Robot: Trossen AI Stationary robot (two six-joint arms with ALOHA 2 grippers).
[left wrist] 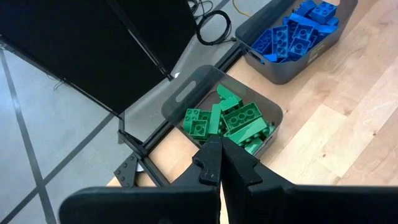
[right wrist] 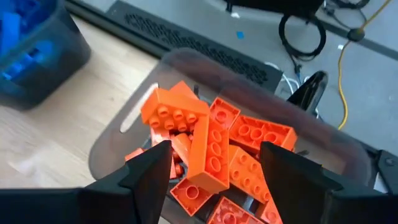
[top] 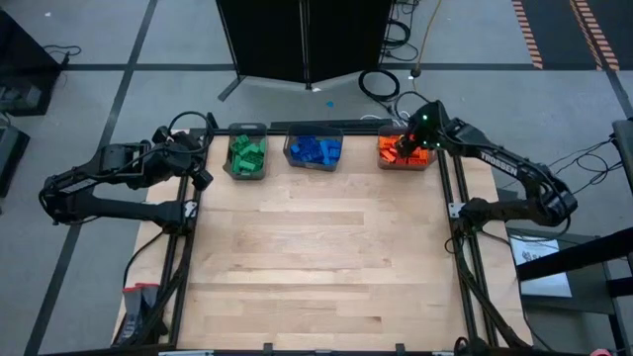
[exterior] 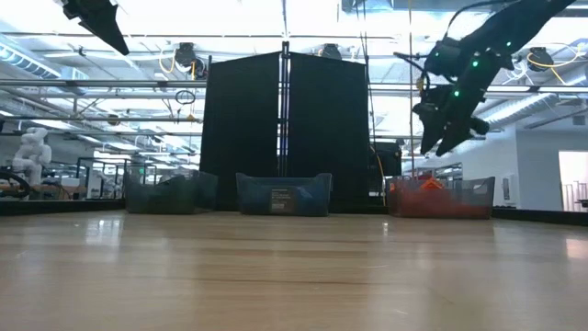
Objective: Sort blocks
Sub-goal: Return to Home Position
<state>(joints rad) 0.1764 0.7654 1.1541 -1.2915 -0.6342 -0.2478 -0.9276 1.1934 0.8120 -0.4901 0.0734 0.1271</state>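
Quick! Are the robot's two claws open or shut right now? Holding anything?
Left gripper: shut, holding nothing, by the green bricks.
Right gripper: open, holding nothing, over the orange bricks.

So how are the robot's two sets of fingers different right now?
The left fingers are shut together; the right fingers are spread open. The left fingers sit beside the green blocks; the right fingers hang above the orange blocks. Both are dark and hold nothing.
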